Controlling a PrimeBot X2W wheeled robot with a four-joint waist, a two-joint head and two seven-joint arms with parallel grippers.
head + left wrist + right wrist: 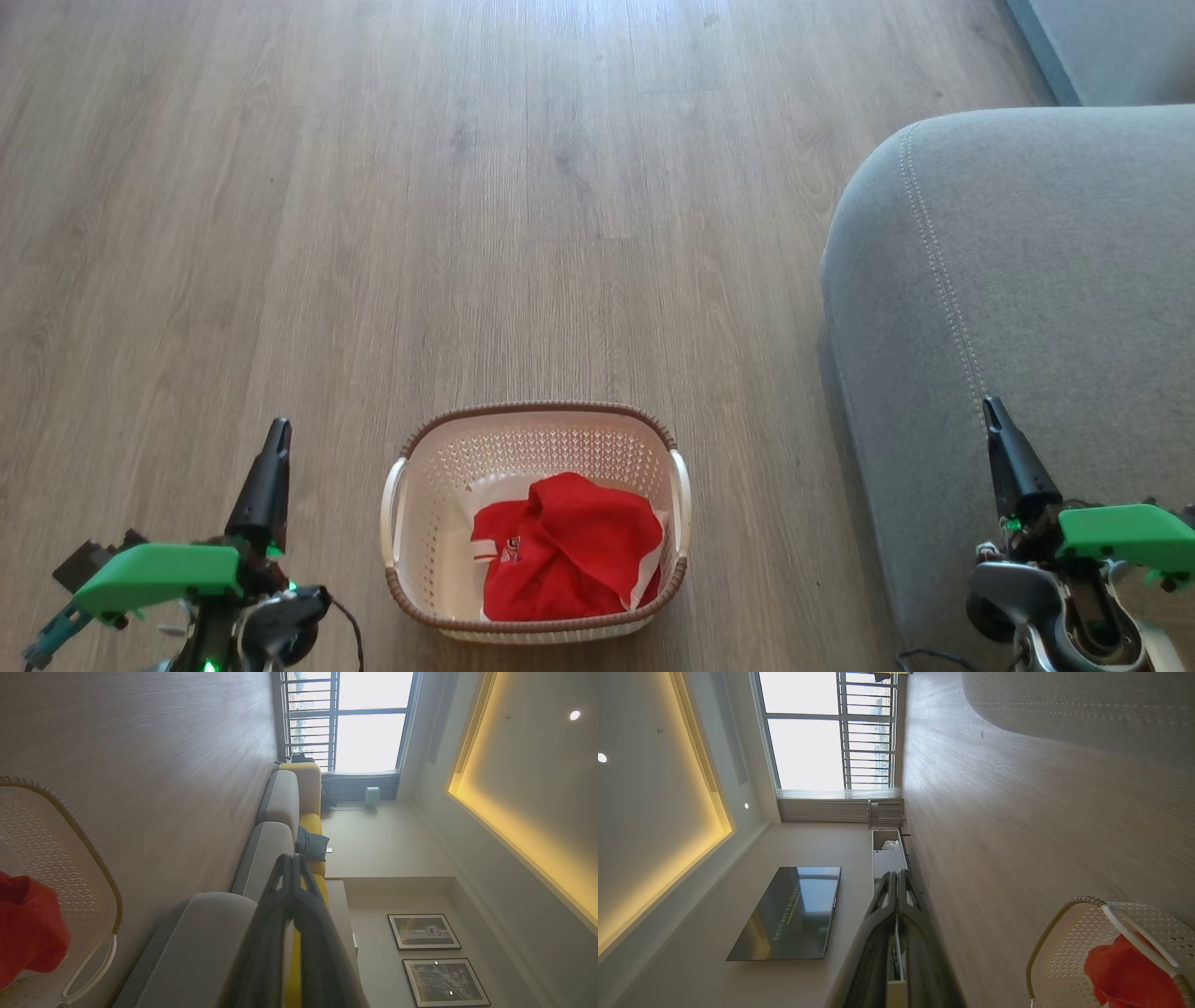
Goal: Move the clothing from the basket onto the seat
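I have the basket (pixel 541 409) on the wood floor (pixel 373 187), near me and roughly centred between my two arms. The clothing (pixel 560 551) lies inside it as a crumpled red heap with white trim, bunched toward the near right of the basket's bottom. A small crest shows on the heap's left side. Nothing touches the fabric.

The seat (pixel 1027 280) stands to the right of the basket, apart from it, with a strip of bare floor between them. Its pale double seam runs along the rounded left edge.

My left end effector (pixel 278 431) hovers left of the basket and clear of it, its fingers clenched together on nothing. My right end effector (pixel 995 411) is at the near right, in front of the seat's left edge as I see it from the head. It is also clenched and empty. I cannot tell whether it touches the cushion.

Along the left wrist, the closed fingers point toward a bright window (pixel 369 737) and two framed pictures (pixel 423 931), with the basket at that view's left edge. Along the right wrist, a wall television (pixel 794 914) lies beyond the shut fingers.
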